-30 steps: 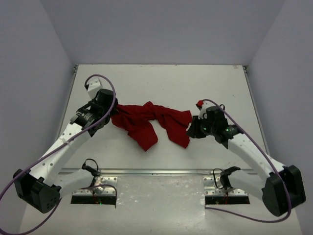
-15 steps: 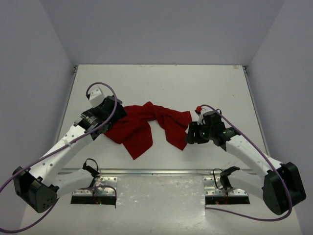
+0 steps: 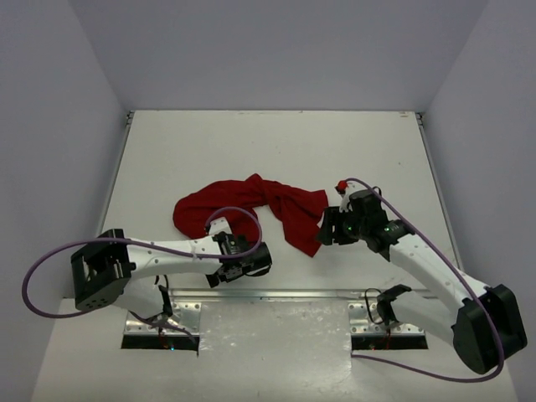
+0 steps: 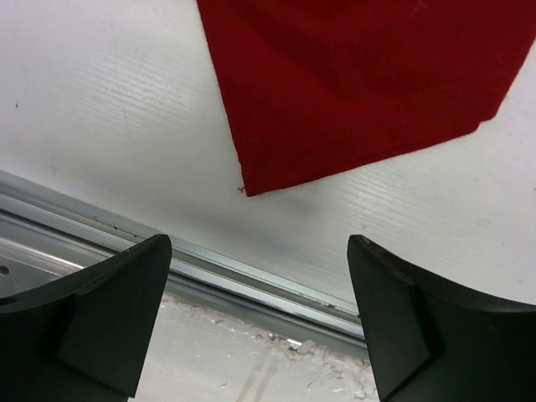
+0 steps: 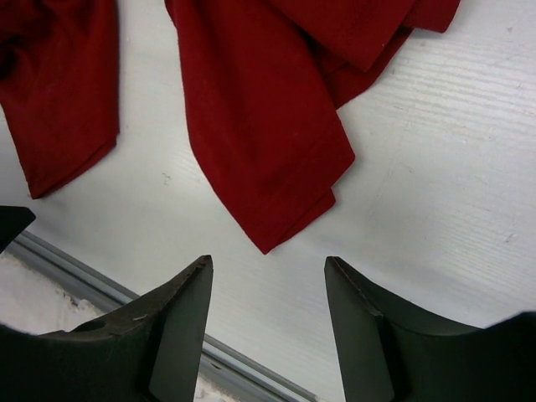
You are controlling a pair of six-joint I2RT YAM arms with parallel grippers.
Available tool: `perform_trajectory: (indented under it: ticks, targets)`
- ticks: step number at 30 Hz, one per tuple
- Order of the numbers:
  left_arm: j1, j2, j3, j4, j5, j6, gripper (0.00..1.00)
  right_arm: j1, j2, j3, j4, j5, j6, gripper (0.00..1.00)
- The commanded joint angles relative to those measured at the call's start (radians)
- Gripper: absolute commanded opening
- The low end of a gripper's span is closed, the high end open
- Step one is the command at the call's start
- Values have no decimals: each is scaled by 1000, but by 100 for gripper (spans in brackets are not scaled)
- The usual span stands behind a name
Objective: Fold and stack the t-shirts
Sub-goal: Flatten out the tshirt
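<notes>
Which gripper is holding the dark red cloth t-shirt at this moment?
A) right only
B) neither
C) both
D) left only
B: the wrist views show the left gripper and the right gripper both open and empty, with the dark red cloth t-shirt lying loose ahead of them.

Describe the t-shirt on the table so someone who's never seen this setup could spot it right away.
Start at the white table. Crumpled across its middle, just beyond the open left tool and the open right tool, lies the t-shirt. It is plain dark red with no print, and it is the only cloth in view.
</notes>
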Motion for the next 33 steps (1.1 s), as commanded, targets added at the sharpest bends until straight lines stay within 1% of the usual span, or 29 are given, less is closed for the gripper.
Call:
perform_trajectory:
  ticks: [1, 3, 4, 5, 7, 8, 11, 14, 16, 19, 20, 24, 28, 29, 30, 31, 32, 33]
  targets:
    - [-9, 3, 8, 5, -14, -122, 82, 3, -62, 0, 2, 10, 7, 58]
    - [-5, 20, -3, 22, -37, -131, 72, 3, -80, 0, -11, 16, -1, 58]
    - [1, 39, 3, 22, -61, -135, 56, 3, -87, 1, -17, 14, -8, 58]
    - [4, 42, 12, 21, -74, -135, 53, 3, -91, 1, -29, 14, -11, 59]
    - [27, 54, 16, 27, -89, -135, 54, 3, -102, 3, -38, 17, -20, 59]
    - [41, 54, 6, 39, -92, -122, 57, 3, -105, 1, -43, 17, -24, 59]
    - [127, 54, -32, 60, -86, -98, 60, 3, -113, -3, -47, 17, -27, 59]
    - [161, 28, -87, 175, -75, -31, 60, 3, -114, -6, -43, 8, -27, 59]
    - [169, 23, -110, 220, -62, -6, 60, 3, -110, -6, -38, 5, -25, 59]
    - [172, 59, -101, 246, -27, 19, 54, 3, -102, 0, -38, -3, -25, 59]
    - [172, 69, -103, 245, -16, 17, 54, 3, -94, 0, -37, -3, -25, 59]
    - [137, 88, -115, 229, 1, -35, 50, 3, -91, -5, -25, -9, -16, 59]
    - [101, 97, -119, 214, 7, -61, 49, 4, -85, -26, 2, -15, -8, 59]
    - [101, 100, -127, 220, 10, -59, 45, 4, -81, -31, 9, -20, -10, 59]
    - [101, 106, -144, 246, 17, -55, 34, 3, -74, -35, 12, -23, -10, 59]
    - [101, 109, -155, 263, 23, -49, 28, 4, -71, -38, 20, -26, -10, 59]
    - [101, 109, -162, 292, 29, -38, 11, 4, -67, -43, 23, -32, -10, 59]
    - [101, 106, -171, 306, 33, -33, 4, 3, -64, -43, 23, -32, -13, 59]
